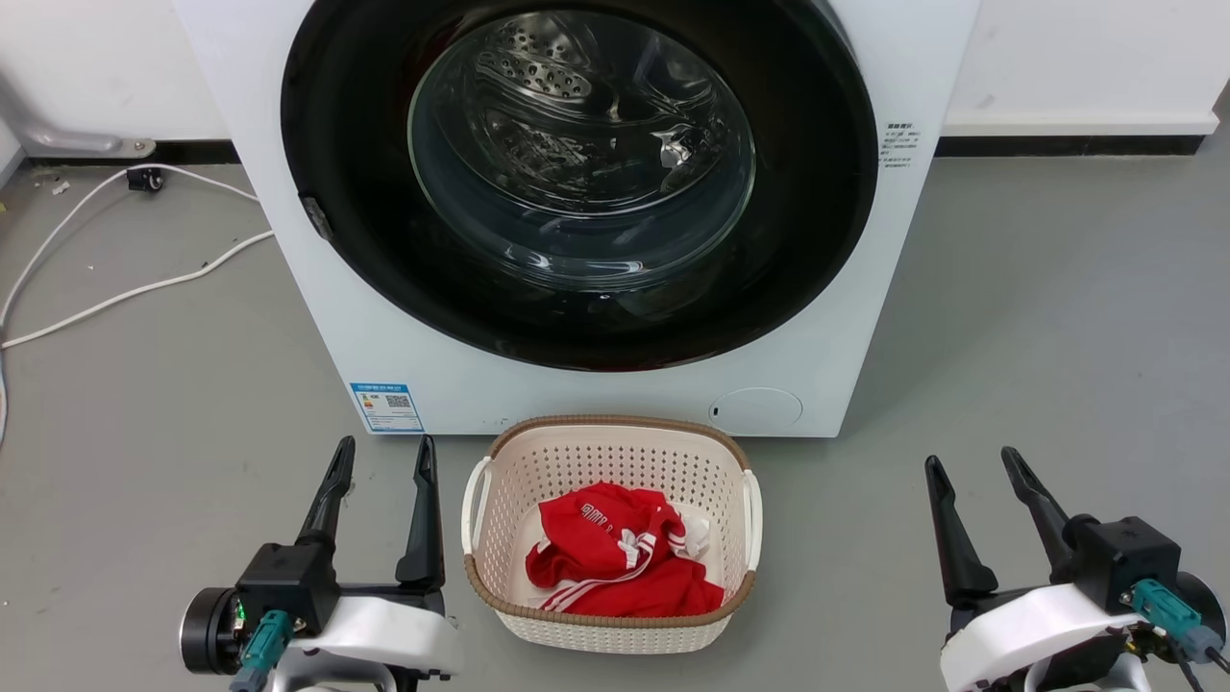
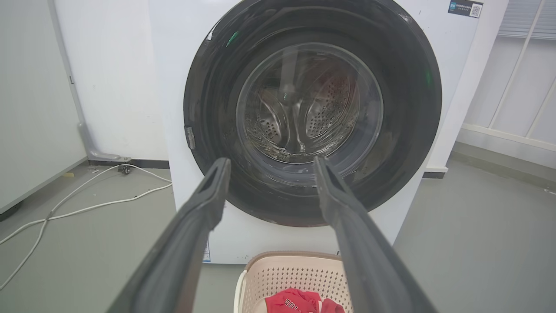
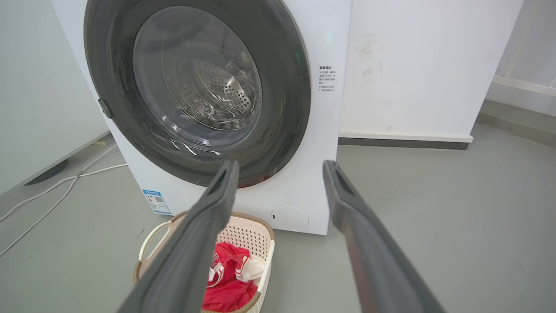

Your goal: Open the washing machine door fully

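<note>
The white washing machine (image 1: 288, 240) (image 2: 173, 87) (image 3: 321, 43) stands on the floor ahead of me. Its round glossy black door (image 1: 817, 192) (image 2: 412, 87) (image 3: 286, 87) lies flat against the front, with the clear glass bowl at its centre showing the steel drum behind. A small grey latch tab (image 1: 315, 217) (image 2: 190, 137) (image 3: 104, 108) sits at the door's left rim. My left gripper (image 1: 383, 457) (image 2: 270, 167) is open at the lower left, well short of the machine. My right gripper (image 1: 971, 463) (image 3: 280, 169) is open at the lower right, also holding nothing.
A cream perforated basket (image 1: 500, 596) (image 2: 260, 278) (image 3: 152, 234) with a red garment (image 1: 615, 567) stands on the grey floor right before the machine, between my grippers. White cables (image 1: 125, 288) trail over the floor at the left. A white wall runs behind.
</note>
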`<state>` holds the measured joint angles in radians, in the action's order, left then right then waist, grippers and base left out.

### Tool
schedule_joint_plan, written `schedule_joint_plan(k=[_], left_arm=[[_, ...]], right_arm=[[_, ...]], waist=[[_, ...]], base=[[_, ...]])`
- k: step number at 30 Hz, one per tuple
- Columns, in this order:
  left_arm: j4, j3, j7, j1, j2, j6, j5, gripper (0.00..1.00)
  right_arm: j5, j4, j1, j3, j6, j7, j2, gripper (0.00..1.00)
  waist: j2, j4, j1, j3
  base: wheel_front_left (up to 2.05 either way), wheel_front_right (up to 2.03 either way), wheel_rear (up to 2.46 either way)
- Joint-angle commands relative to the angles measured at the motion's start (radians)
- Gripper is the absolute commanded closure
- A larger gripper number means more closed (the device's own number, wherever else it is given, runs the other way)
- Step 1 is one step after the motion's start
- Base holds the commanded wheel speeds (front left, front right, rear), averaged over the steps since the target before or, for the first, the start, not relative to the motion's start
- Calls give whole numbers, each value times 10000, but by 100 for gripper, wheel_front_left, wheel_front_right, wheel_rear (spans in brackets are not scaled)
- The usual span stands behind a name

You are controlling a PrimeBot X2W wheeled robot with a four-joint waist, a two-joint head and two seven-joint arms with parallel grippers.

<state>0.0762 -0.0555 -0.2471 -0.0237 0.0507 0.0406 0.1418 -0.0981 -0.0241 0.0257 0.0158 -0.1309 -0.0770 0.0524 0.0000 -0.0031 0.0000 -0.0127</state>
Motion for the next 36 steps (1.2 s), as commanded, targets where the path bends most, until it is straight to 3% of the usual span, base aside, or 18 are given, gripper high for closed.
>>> schedule_joint_plan(k=[1,9,23,24,25,26,32,36], left_arm=[[-36,-14,-74,113,-5,-46,-166,0],[25,-80,-206,127,-9,-100,-589,0],[138,-145,-185,113,-9,-176,-305,0],[138,-148,-185,112,-9,-183,-294,0],[138,-153,-185,108,-9,-188,-291,0],[141,-149,-185,102,-9,-193,-289,0],[147,-106,-185,98,-9,-202,-236,0],[136,-92,-185,88,-9,-221,-208,0]], right_arm=[[145,82,32,22,3,-64,-34,0],[479,8,-6,71,3,-218,-40,0],[166,-164,-55,12,3,-231,-38,0],[221,-173,-63,15,3,-210,-38,47],[227,-181,-69,18,3,-203,-38,87],[209,-190,-71,20,3,-200,-38,99],[-329,-171,-57,-23,3,-438,-38,100],[-2776,-366,-55,-19,3,-903,-37,100]], waist=[[0,1,0,5],[0,21,0,25],[0,54,0,48],[0,55,0,51],[0,58,0,54],[0,59,0,54],[0,56,0,49],[0,56,0,45]], base=[[0,0,0],[0,0,0],[0,0,0],[0,0,0],[0,0,0],[0,0,0],[0,0,0],[0,0,0]])
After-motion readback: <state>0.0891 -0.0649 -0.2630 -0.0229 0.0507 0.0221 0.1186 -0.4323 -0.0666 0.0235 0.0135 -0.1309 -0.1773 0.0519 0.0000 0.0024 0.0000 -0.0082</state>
